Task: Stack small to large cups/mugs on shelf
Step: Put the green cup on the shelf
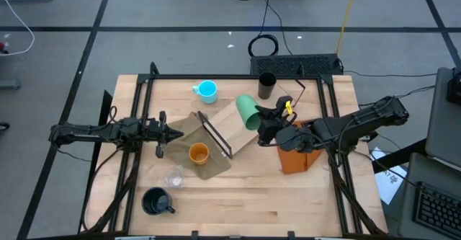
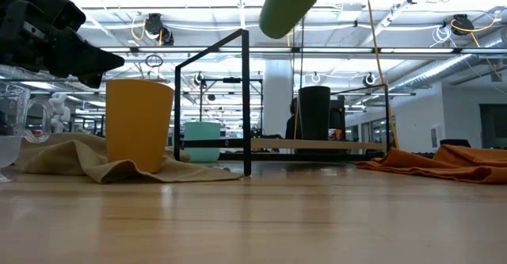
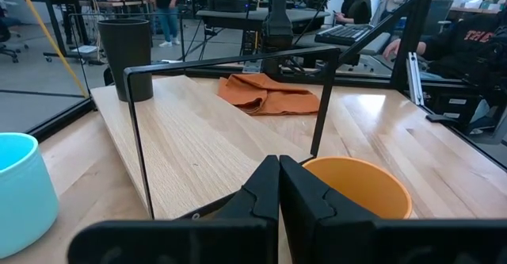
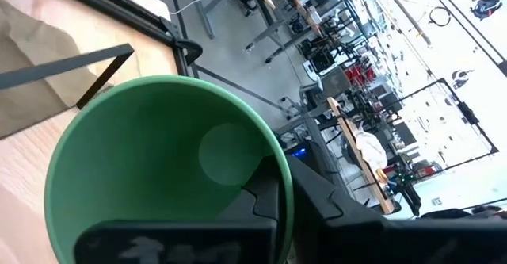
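**One cup aloft, five waiting: hazards of the carry**

One green cup point(image 1: 248, 112) hangs tilted above the shelf point(image 1: 238, 128), pinched at its rim by the right end effector point(image 1: 263, 123). A rim grip is likely to slip, and the cup could drop onto the shelf's black frame point(image 2: 212, 105). The left end effector point(image 1: 173, 132), clenched on nothing, waits beside the orange cup point(image 1: 199, 153) and could topple it. The green cup is smooth, tapered and empty; the black tumbler point(image 1: 266, 86) stands on the board's far end.
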`<state>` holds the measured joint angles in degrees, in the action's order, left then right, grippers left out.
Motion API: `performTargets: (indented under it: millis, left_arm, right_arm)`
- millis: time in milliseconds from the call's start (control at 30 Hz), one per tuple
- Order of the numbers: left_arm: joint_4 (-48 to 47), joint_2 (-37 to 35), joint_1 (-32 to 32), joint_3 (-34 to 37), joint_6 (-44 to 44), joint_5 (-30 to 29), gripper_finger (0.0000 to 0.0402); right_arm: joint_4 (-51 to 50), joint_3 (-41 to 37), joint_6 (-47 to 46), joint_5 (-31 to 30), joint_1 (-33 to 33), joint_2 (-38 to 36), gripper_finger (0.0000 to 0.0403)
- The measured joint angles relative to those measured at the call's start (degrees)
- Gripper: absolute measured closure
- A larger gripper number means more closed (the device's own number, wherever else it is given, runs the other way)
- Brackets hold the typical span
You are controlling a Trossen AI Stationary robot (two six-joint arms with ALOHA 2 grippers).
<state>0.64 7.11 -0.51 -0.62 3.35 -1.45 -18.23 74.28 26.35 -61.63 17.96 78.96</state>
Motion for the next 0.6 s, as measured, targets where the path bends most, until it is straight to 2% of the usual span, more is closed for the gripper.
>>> performTargets:
  millis: [300, 600]
  left_arm:
    - [-0.02, 0.00, 0.00, 0.00, 0.06, 0.01, 0.0392]
    - [-0.02, 0.00, 0.02, 0.00, -0.02, 0.02, 0.0392]
  right_arm:
    - [-1.35, 0.00, -3.04, 1.16, -0.89, -0.56, 0.0403]
    - [-15.74, 0.02, -20.63, 24.26, -7.19, -3.76, 0.0403]
